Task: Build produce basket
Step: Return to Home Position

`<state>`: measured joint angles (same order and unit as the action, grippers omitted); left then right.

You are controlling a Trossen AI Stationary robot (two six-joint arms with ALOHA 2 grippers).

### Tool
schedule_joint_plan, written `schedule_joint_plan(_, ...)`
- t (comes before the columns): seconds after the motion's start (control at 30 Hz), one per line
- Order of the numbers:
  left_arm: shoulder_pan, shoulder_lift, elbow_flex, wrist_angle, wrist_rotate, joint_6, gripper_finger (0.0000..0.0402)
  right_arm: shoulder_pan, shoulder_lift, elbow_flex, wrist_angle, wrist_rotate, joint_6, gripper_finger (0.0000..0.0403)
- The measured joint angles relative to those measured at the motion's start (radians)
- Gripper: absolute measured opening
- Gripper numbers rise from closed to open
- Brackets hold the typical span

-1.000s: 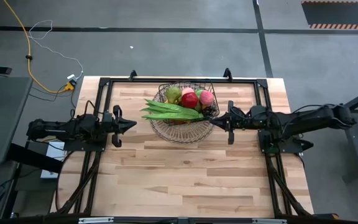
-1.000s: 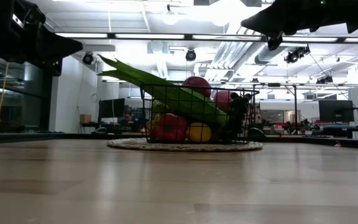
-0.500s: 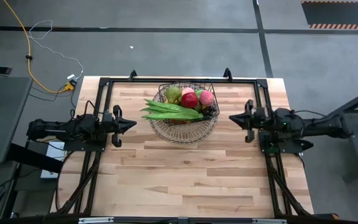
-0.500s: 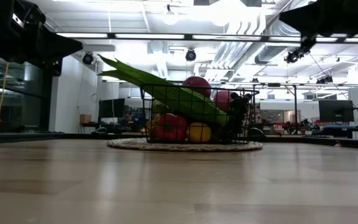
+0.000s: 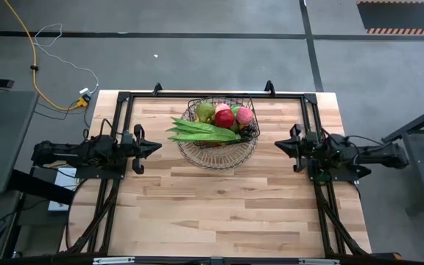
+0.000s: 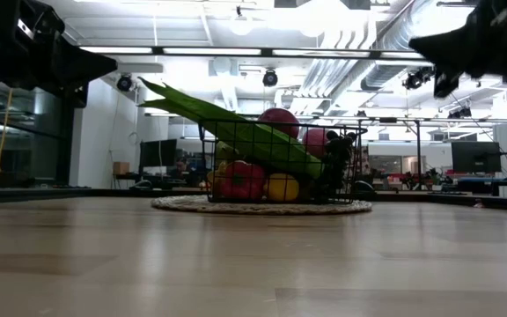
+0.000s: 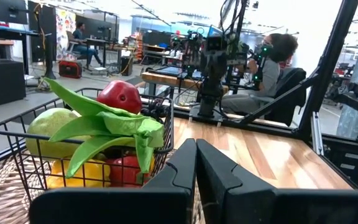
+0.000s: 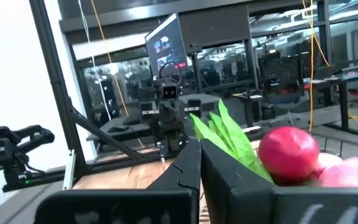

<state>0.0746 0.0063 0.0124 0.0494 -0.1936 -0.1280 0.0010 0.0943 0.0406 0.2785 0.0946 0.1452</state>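
L gripper (image 5: 158, 148): fingers pressed together, nothing held, parked at the left edge of the worktop (image 5: 219, 213). R gripper (image 5: 277, 145) is the same for you: fingers together, empty, at the right edge. The basket (image 5: 218, 163) sits between them toward the far side, clear of both, w/ produce (image 5: 224, 118) piled inside and green pods (image 5: 201, 130) sticking out over the rim.

Wire basket (image 6: 356, 130) rests on woven mat on wooden table (image 6: 236, 255). Green pods (image 6: 227, 121) poke out over its rim; red fruit (image 6: 241, 180), yellow fruit (image 6: 282, 187) inside.
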Motion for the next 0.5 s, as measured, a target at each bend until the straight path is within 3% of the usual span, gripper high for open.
schedule_joint_plan(0.23, 0.0, 0.0, 0.0, 0.0, 0.0, 0.0, 0.0, 0.007, 0.002, -0.025, 0.0, -0.028, -0.014, 0.0)
schedule_joint_plan(0.5, 0.0, 0.0, 0.0, 0.0, 0.0, 0.0, 0.0001, 0.02, 0.003, -0.025, -0.244, -0.042, -0.05, 0.0)
